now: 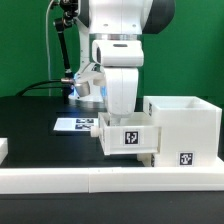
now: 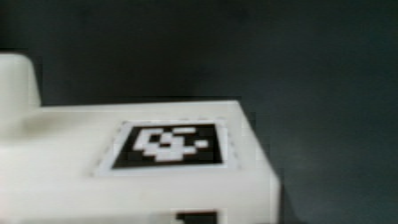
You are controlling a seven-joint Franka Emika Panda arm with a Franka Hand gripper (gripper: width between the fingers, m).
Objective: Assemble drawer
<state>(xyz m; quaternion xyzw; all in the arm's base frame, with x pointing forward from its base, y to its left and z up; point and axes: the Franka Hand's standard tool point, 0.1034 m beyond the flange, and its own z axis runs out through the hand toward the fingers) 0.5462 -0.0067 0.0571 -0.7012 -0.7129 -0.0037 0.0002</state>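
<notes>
A white open drawer box (image 1: 186, 124) stands at the exterior view's right, with a tag on its front. A smaller white drawer part (image 1: 128, 136) with a tag on its face sits against the box's left side, partly inside it. My gripper comes down into this smaller part, and the part hides the fingers. In the wrist view a white panel with a tag (image 2: 169, 146) fills the lower half, very close and blurred. A white knob sticks out from it. No finger shows there.
The marker board (image 1: 76, 124) lies on the black table behind and to the exterior view's left of the drawer part. A white rail (image 1: 100, 180) runs along the table's front edge. A small white piece (image 1: 3, 148) sits at the far left.
</notes>
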